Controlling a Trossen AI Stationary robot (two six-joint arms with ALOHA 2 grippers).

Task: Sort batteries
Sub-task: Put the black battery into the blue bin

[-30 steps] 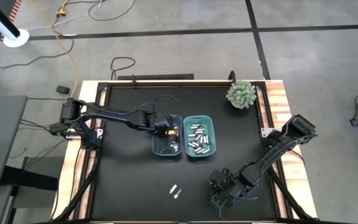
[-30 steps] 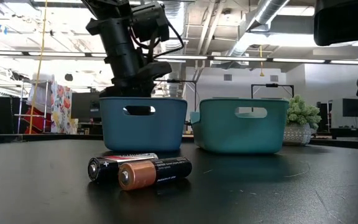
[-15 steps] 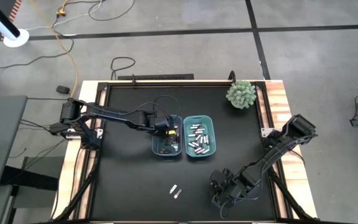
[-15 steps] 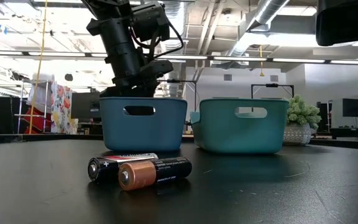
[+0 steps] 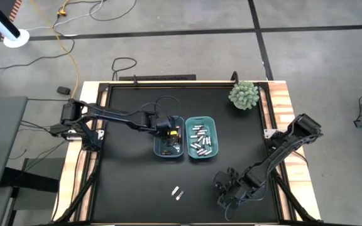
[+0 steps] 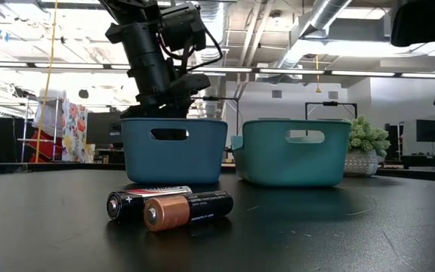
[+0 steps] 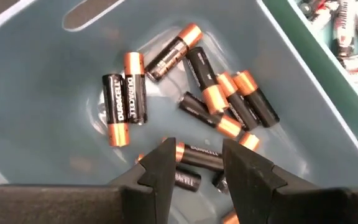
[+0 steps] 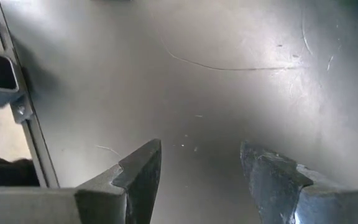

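Several dark batteries with copper ends lie on the floor of the blue bin. My left gripper hangs open just above them, over the bin's middle, and touches nothing. The teal bin beside it holds several silvery batteries. Two more dark batteries lie side by side on the black table nearer the front edge. My right gripper stands open over bare table at the near right.
A small green plant stands at the table's far right corner. The two bins sit side by side at the table's middle. The table's metal edge rail runs close to my right gripper.
My left gripper has opened above the blue bin while staying in place. My right gripper has rolled slightly at the near right.
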